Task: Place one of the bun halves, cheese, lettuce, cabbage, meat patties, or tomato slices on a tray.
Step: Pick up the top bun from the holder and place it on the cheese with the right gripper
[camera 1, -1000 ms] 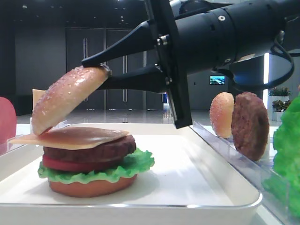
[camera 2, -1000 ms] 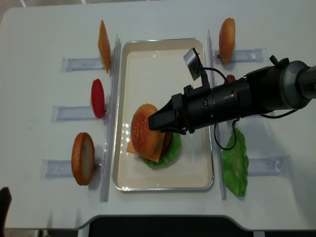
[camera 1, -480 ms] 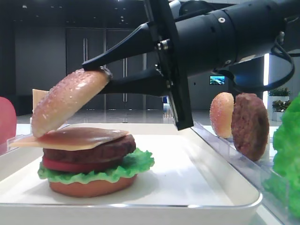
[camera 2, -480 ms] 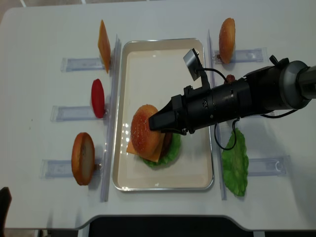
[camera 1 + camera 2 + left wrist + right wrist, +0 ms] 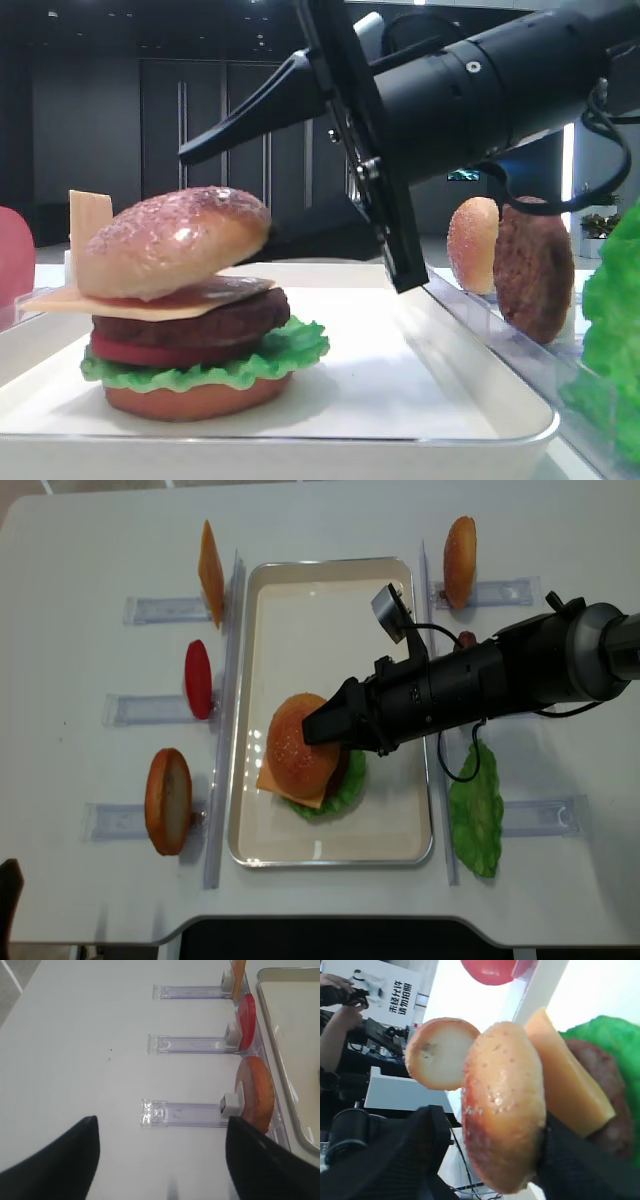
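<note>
The top bun (image 5: 172, 243) sits on the cheese (image 5: 60, 298) atop the stack in the tray (image 5: 330, 585). The right gripper (image 5: 322, 726) stands spread apart around the bun's right edge, holding nothing. Another bun (image 5: 460, 548), a tomato slice (image 5: 198, 679) and lettuce (image 5: 476, 810) flank the tray in racks (image 5: 185, 1111).

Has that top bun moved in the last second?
Yes. The top bun has tipped down but still lies tilted on the cheese.
</note>
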Controlling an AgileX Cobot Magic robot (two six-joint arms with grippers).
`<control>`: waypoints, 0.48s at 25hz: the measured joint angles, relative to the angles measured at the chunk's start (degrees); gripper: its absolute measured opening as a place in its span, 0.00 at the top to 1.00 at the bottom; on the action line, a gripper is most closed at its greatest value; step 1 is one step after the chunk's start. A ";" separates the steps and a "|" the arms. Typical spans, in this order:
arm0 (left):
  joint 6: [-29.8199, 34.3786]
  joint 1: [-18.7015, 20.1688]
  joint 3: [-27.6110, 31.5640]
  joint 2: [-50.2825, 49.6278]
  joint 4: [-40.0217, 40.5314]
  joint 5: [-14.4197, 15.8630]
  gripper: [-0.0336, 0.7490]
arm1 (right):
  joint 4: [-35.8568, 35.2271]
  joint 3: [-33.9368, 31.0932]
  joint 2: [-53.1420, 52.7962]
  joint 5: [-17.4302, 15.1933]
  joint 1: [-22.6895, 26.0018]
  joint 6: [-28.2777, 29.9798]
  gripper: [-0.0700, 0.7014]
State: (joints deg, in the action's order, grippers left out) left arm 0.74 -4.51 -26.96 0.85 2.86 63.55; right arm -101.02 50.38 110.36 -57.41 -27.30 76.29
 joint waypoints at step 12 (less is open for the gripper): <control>0.00 0.00 0.00 0.00 0.00 0.00 0.19 | 3.07 0.00 -0.07 4.46 1.09 0.07 0.35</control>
State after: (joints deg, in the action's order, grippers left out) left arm 0.74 -4.51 -26.96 0.85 2.86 63.55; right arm -97.95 50.38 110.29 -52.96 -26.22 76.36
